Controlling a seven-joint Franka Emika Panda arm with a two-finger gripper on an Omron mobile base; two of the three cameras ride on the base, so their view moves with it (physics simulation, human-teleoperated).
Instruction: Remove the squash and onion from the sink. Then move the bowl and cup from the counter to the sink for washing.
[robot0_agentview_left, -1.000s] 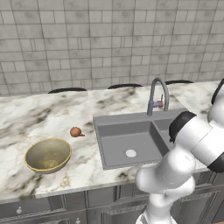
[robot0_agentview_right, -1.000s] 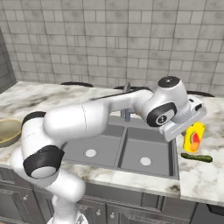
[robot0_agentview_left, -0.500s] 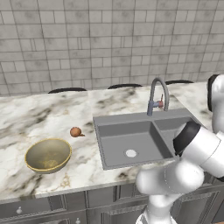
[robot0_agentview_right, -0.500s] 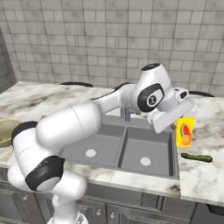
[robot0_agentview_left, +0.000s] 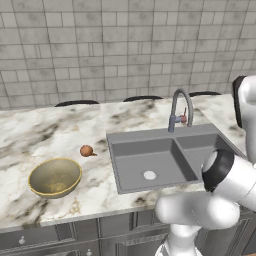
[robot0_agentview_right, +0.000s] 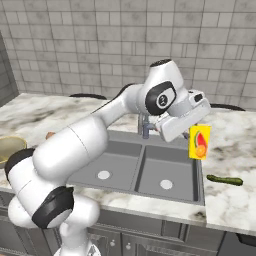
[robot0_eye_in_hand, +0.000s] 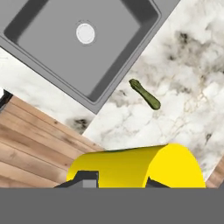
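Note:
My gripper (robot0_agentview_right: 196, 131) is shut on the yellow cup (robot0_agentview_right: 199, 143), holding it in the air over the right rim of the sink (robot0_agentview_right: 199, 172). The hand view has the cup (robot0_eye_in_hand: 140, 168) lying across the fingertips (robot0_eye_in_hand: 86, 180), with the sink (robot0_eye_in_hand: 117, 65) below. The slim dark green squash (robot0_agentview_right: 224, 180) (robot0_eye_in_hand: 145, 94) lies on the counter right of the sink. The onion (robot0_agentview_left: 86, 150) sits on the counter left of the sink (robot0_agentview_left: 116, 165), beside the olive-gold bowl (robot0_agentview_left: 55, 176). The bowl's rim (robot0_agentview_right: 10, 149) also peeks out at the left of the right base view.
A gooseneck faucet (robot0_agentview_left: 180, 107) stands behind the basins. Marble counter (robot0_agentview_left: 30, 135) runs on both sides of the sink, with a tiled wall behind. Wooden floor (robot0_eye_in_hand: 30, 135) lies beyond the counter's front edge in the hand view.
The gripper has carried the cup up and to the left, from beside the squash to the sink's right rim. The squash, onion and bowl have not moved.

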